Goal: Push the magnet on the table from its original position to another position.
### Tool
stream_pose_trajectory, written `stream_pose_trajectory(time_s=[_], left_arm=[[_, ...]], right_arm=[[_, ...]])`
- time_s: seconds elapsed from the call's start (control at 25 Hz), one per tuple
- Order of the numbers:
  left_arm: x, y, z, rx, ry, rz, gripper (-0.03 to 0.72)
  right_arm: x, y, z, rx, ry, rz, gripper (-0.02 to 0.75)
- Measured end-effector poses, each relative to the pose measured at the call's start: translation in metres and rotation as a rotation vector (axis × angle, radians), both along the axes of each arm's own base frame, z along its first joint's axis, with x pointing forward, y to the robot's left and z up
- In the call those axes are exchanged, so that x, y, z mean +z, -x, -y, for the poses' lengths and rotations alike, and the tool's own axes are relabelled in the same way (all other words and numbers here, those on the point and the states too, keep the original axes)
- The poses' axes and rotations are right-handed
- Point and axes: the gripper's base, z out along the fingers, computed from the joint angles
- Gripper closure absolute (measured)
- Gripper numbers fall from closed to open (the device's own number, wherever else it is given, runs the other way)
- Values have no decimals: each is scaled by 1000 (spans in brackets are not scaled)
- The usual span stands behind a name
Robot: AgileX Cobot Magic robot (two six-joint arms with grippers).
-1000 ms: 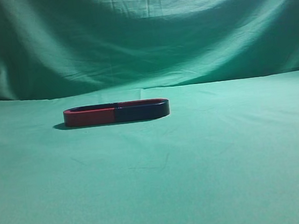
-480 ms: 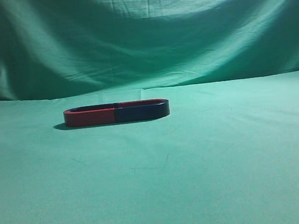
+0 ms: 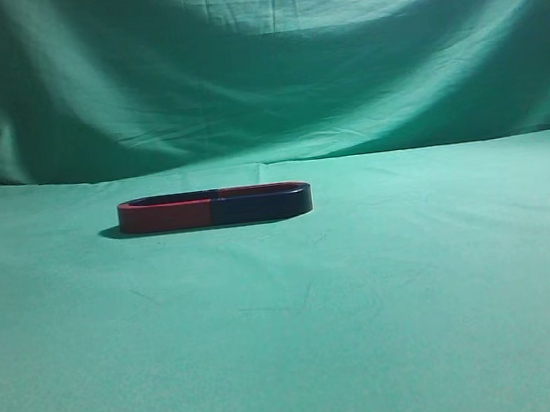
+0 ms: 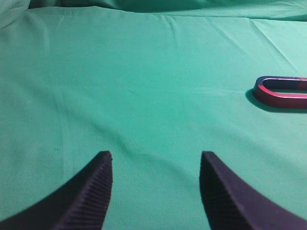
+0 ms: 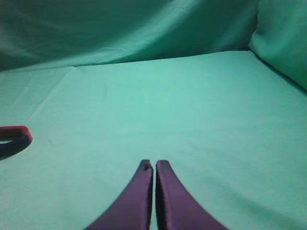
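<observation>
The magnet (image 3: 260,205), low and U-shaped with a dark navy side face and a thin red top edge, lies on the green table (image 3: 366,305), left of centre. Its rounded end also shows at the left edge of the right wrist view (image 5: 15,140). My right gripper (image 5: 154,165) is shut and empty, over bare cloth well to the right of the magnet. My left gripper (image 4: 156,155) is open and empty, low over bare cloth. Neither gripper shows in the exterior view.
A similar U-shaped magnet with a red side face (image 3: 165,216) lies end to end with the dark one, forming an oval; its rounded end shows in the left wrist view (image 4: 280,92). A draped green backdrop (image 3: 258,59) rises behind the table.
</observation>
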Motion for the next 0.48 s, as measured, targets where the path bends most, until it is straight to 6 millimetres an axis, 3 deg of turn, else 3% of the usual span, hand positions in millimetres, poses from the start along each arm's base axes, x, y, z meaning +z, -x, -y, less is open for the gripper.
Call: stream_pose_trajectory(time_s=[0.48], left_arm=[[0,0,0,0,0,0,316]], right_arm=[[-10,3,0,10,50,-107,738]])
